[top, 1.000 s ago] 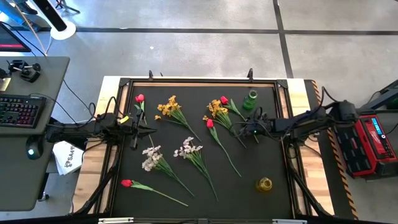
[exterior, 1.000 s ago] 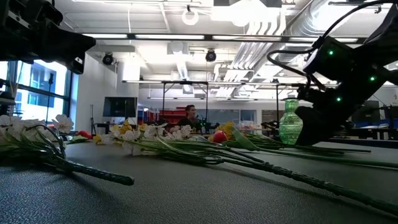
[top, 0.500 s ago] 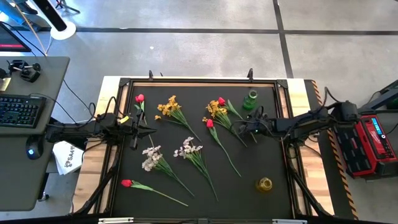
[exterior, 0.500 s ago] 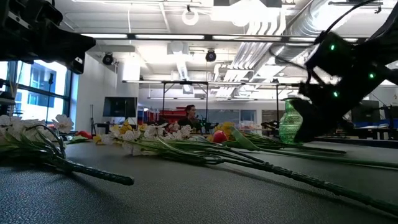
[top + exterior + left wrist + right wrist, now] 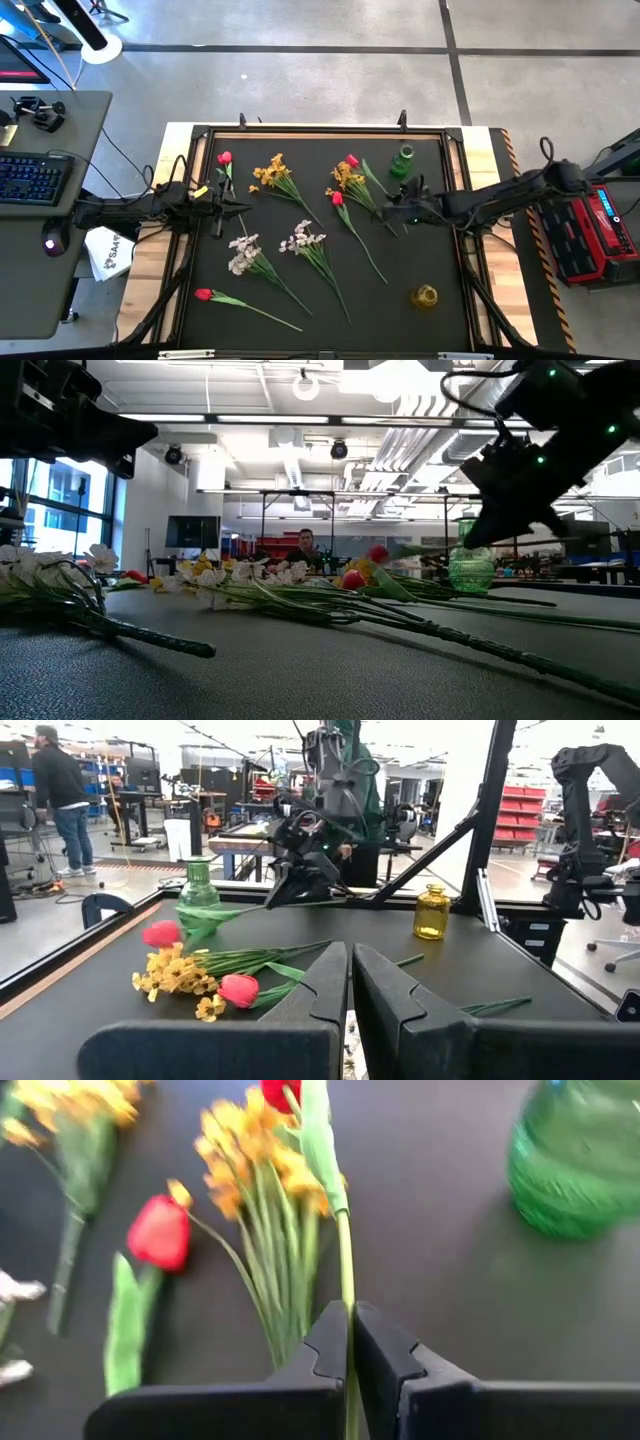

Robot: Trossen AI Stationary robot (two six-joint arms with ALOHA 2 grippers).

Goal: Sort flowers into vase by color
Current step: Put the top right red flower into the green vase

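Note:
My right gripper is shut on the stem of a red tulip-like flower, whose bud lies out toward the table's left. The bud also shows in the low view and in the left wrist view. A green vase stands just beyond the gripper, and a yellow vase stands near the front right. My left gripper waits shut and empty at the mat's left side, beside another red flower. My right gripper pinches the flower's green stem between its two fingers, on the part away from the bud. The fingers come from the table's right and lie roughly along the stem. The flower is lifted clear of the table, about level, with the bud out ahead of the fingers.
On the black mat lie two yellow blossom clusters, a red flower beside the right gripper, two white sprays and a red flower at the front left. People stand in the room beyond.
My right gripper has risen and moved a little toward the table's left, still shut on the stem. The red flower has been lifted off the mat and now hangs about level above the other flowers.

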